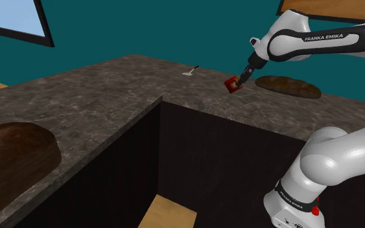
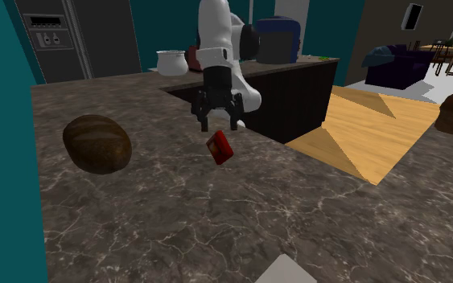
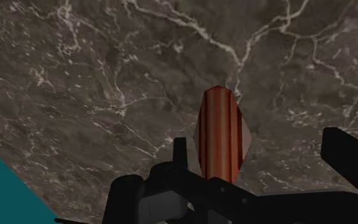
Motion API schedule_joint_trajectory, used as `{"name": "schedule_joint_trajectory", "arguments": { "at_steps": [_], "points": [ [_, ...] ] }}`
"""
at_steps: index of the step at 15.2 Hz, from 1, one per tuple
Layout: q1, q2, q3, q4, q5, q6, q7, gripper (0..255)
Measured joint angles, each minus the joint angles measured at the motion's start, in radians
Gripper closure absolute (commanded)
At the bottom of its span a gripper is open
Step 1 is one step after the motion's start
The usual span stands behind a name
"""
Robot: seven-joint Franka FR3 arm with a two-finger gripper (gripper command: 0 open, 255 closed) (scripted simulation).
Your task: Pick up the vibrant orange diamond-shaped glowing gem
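Wrist view: we see the reddish-orange gem (image 3: 220, 133) between the fingers of the pincer (image 3: 258, 141). They're spread apart, and the gem is nearer one of them. It's on the marbled desk (image 3: 95, 63), close to the inner edge by the dark cutout, with a brown loaf (image 1: 288, 86) lying nearby.

Counter (image 1: 96, 97) bends around a recess holding the stand (image 1: 291, 201). Gem (image 1: 231, 85) sits just below the gripper (image 1: 241, 80), between its parted fingers and nearer one of them. Loaf (image 1: 288, 86) lies near the gem, to the shoulder view's right. Utensil (image 1: 190, 70) lies left of the gem and farther back. Second loaf (image 1: 12, 155) rests on the counter's near left end.
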Motion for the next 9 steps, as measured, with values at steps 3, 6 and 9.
{"name": "schedule_joint_trajectory", "arguments": {
  "at_steps": [3, 6, 9],
  "points": [
    [0.006, 0.034, -0.041, -0.005, -0.008, 0.078, -0.042, 0],
    [0.005, 0.045, -0.055, -0.035, -0.014, 0.125, -0.050, 0],
    [0.003, 0.056, -0.065, -0.062, -0.018, 0.164, -0.053, 0]
  ]
}}
